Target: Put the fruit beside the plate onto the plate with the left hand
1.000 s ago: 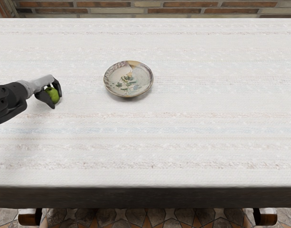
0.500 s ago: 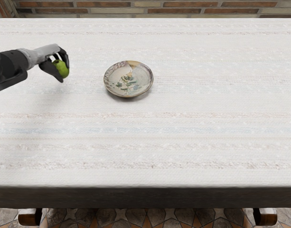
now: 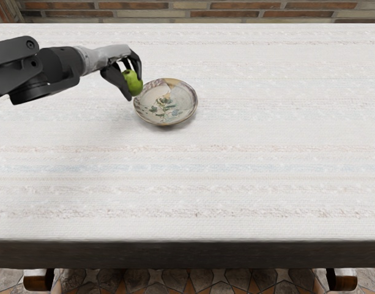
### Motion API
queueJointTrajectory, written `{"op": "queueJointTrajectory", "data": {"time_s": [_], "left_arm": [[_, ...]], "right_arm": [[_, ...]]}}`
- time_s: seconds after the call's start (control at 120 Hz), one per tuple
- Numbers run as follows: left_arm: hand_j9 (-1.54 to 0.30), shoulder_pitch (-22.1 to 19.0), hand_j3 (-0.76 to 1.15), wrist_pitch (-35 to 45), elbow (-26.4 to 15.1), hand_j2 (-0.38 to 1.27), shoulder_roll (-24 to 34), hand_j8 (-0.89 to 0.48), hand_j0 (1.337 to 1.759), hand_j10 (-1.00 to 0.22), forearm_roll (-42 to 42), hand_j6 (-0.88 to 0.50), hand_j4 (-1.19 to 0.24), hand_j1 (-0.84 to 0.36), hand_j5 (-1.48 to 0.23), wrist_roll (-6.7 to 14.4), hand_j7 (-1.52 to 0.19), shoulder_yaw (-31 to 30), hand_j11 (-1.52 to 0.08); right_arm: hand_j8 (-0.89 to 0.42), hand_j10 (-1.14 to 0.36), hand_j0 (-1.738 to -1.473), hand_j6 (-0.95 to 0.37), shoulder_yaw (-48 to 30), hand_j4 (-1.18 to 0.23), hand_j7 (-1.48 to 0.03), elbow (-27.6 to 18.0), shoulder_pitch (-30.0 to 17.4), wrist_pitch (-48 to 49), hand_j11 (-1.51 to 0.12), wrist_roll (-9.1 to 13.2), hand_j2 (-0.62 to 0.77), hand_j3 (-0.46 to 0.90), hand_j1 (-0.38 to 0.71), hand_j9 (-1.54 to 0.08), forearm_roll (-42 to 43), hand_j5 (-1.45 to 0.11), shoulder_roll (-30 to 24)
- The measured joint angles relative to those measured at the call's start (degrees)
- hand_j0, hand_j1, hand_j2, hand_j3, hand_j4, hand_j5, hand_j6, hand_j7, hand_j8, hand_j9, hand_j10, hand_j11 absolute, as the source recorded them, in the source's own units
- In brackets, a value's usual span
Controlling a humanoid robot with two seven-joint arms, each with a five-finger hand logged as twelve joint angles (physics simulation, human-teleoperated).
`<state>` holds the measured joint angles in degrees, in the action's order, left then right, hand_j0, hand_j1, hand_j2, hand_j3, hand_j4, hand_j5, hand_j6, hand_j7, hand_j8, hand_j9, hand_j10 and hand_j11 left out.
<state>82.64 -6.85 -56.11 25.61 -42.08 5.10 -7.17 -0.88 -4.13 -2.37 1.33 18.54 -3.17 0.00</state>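
Green fruit (image 3: 133, 81) gripped inside the curled left hand (image 3: 122, 67), right at the plate's (image 3: 186, 98) left rim.

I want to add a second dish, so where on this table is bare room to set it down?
Bare cloth shows across the near half of the white-clothed table, and right of the round floral ceramic plate up to the edge. It is crowded only at the plate's left rim, where the left robot hand holds the green fruit.

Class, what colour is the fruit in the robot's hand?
Green fruit, in the left hand; head view shows it best.
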Motion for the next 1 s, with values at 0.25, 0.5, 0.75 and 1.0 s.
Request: {"op": "queueJointTrajectory", "data": {"time_s": [0.25,0.5,0.75,1.0], "left_arm": [[-1.13,0.4,0.00,-0.4,0.0,0.99,-4.6,-0.35,1.652,-0.79,0.2,-0.32,-0.76,-0.53,-1.24,0.3,-1.16,1.3,-1.14],[-1.04,0.2,0.00,0.1,0.2,0.79,-5.8,-0.46,1.655,-0.77,0.4,-0.45,-0.74,-0.43,-1.09,0.5,-1.05,1.8,-1.04],[-0.69,0.1,0.00,0.8,0.8,0.33,-5.9,-0.42,1.657,-0.52,2.6,-0.41,-0.51,-0.22,-0.71,0.5,-0.69,2.7,-0.69],[-0.26,-0.5,0.00,0.3,1.4,0.11,-4.0,-0.17,1.658,-0.20,8.5,-0.16,-0.19,0.13,-0.26,0.3,-0.26,5.3,-0.26]], "right_arm": [[0.00,0.00,-1.658,0.00,0.0,0.00,0.00,0.0,0.0,0.0,0.00,0.0,0.00,0.00,-0.35,0.00,0.0,0.00,0.0],[0.00,0.00,-1.658,0.00,0.0,0.00,0.00,0.0,0.0,0.0,0.00,0.0,0.00,0.00,-0.35,0.00,0.0,0.00,0.0],[0.00,0.00,-1.658,0.00,0.0,0.00,0.00,0.0,0.0,0.0,0.00,0.0,0.00,0.00,-0.35,0.00,0.0,0.00,0.0],[0.00,0.00,-1.658,0.00,0.0,0.00,0.00,0.0,0.0,0.0,0.00,0.0,0.00,0.00,-0.35,0.00,0.0,0.00,0.0]]}}
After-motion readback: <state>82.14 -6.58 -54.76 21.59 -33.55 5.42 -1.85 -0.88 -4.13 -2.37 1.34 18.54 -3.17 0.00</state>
